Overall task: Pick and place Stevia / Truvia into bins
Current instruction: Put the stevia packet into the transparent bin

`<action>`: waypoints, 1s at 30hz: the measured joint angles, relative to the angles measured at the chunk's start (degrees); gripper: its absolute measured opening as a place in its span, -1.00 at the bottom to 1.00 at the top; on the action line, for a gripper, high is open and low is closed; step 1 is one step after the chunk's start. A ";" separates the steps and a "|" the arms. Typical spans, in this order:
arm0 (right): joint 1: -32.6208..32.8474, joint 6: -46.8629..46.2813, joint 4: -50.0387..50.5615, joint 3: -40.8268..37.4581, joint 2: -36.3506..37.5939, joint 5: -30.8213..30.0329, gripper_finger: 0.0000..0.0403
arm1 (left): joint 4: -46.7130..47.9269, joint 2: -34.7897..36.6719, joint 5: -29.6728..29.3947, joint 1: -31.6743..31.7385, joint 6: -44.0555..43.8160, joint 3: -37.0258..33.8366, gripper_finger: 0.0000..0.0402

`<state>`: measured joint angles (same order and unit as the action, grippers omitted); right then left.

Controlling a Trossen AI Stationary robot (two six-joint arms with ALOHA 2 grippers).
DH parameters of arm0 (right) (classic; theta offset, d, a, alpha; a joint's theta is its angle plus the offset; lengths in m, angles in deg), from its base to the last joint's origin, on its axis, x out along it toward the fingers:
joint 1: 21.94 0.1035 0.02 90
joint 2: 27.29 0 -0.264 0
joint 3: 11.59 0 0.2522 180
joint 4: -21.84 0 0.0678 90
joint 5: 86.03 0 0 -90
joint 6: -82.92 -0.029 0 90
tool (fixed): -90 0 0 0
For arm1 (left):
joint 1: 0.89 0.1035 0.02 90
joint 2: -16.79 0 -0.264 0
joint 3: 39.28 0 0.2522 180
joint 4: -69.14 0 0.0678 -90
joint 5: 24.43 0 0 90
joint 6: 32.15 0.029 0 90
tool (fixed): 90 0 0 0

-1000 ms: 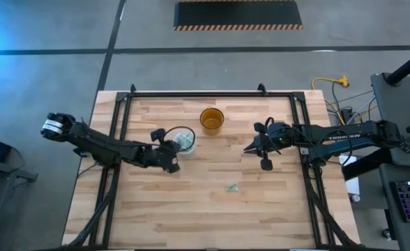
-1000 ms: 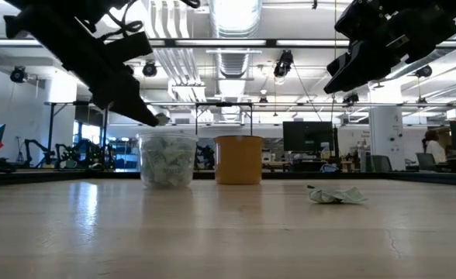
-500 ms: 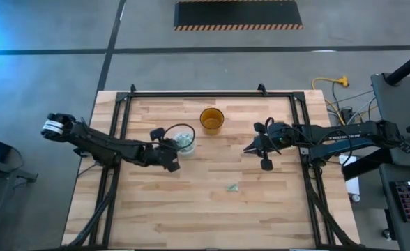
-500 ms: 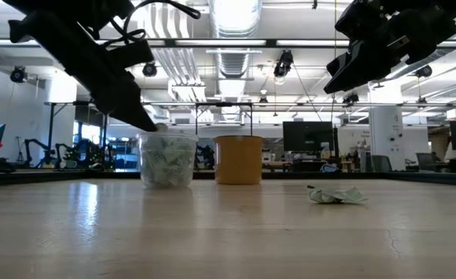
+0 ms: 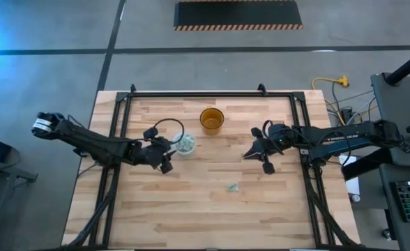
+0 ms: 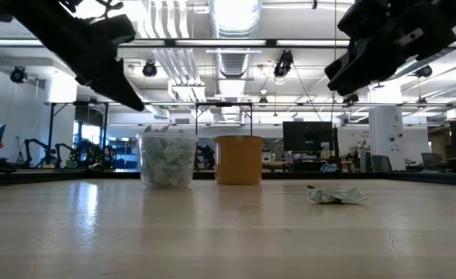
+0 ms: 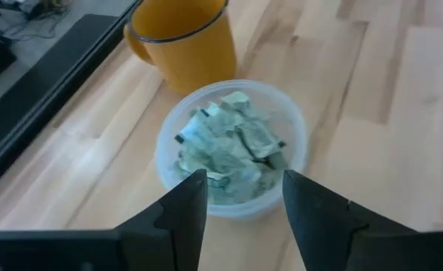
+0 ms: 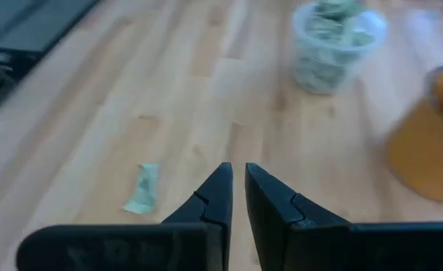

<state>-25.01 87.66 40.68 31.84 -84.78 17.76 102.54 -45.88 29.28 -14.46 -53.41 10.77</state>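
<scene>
A translucent cup [image 5: 185,144] [image 7: 233,150] [image 6: 167,159] filled with pale green and white sachets stands on the table, and an amber cup [image 5: 211,119] [image 6: 238,159] stands just beyond it. My left gripper [image 5: 164,156] [image 7: 240,192] is open and hangs above the table just left of the translucent cup, with nothing between its fingers. One crumpled sachet [image 5: 231,187] [image 6: 335,194] [image 8: 142,188] lies flat on the wood nearer the front. My right gripper [image 5: 246,154] [image 8: 236,181] is shut and empty, up in the air to the right of the cups.
A black metal frame [image 5: 125,104] borders the wooden table along its far side and both flanks. Bare wood [image 5: 212,216] stretches across the front half. The loose sachet lies between the two grippers, nearer the table's front edge.
My left gripper has hardly moved and is still close to the translucent cup's rim. The small pale thing at its fingertips no longer shows.
</scene>
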 joint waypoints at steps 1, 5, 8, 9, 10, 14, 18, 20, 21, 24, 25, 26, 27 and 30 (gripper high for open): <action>0.28 -0.13 -1.72 -0.69 -0.67 1.35 -0.84 | 0.11 0.40 0.20 -0.41 -0.62 0.00 -0.21; 2.54 0.18 -9.24 -3.08 -5.55 5.78 -0.84 | 0.13 0.96 0.19 -1.56 -0.90 0.00 -0.21; 5.04 -0.23 -13.32 -3.56 -11.42 5.85 -0.84 | 0.15 0.73 0.19 -1.87 -0.90 0.00 -0.21; 6.15 -0.27 -14.44 -3.56 -13.60 5.85 -0.84 | 0.18 0.62 0.19 -1.87 -0.91 -0.01 -0.21; 7.25 -0.26 -15.38 -3.53 -15.86 5.86 -0.84 | 0.23 0.51 0.17 -1.87 -0.90 -0.01 -0.21; 10.62 0.19 -20.46 -2.30 -24.06 6.01 -0.84 | 0.31 0.21 0.17 -1.91 -0.91 0.00 -0.21; 11.25 -0.60 -20.64 0.36 -29.28 6.00 -0.76 | 0.24 0.21 0.17 -2.01 -0.98 0.00 -0.21; 11.18 -1.93 -20.55 1.52 -31.02 5.93 -0.70 | 0.24 0.21 0.15 -2.23 -1.00 0.00 -0.21; 11.17 -2.48 -20.53 1.96 -31.98 5.87 -0.67 | 0.24 0.21 0.18 -2.31 -1.00 0.00 -0.21; 11.21 -3.58 -19.86 2.58 -34.10 5.81 -0.57 | 0.24 0.21 0.24 -2.68 -1.00 0.00 -0.21; 11.21 -3.94 -19.80 2.81 -34.57 5.78 -0.53 | 0.26 0.21 0.29 -2.77 -1.00 0.00 -0.21; 11.19 -4.27 -19.32 2.92 -34.85 5.76 -0.50 | 0.26 0.21 0.39 -2.83 -1.00 0.00 -0.21; 11.17 -4.61 -18.70 3.02 -35.10 5.74 -0.46 | 0.24 0.21 0.42 -2.94 -1.00 0.00 -0.21; 11.17 -5.12 -17.27 3.25 -35.33 5.74 -0.36 | 0.28 0.21 0.61 -3.06 -1.00 0.00 -0.21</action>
<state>-13.84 82.54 23.41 35.08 -120.11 23.49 102.81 -45.67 29.89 -17.51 -54.41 10.77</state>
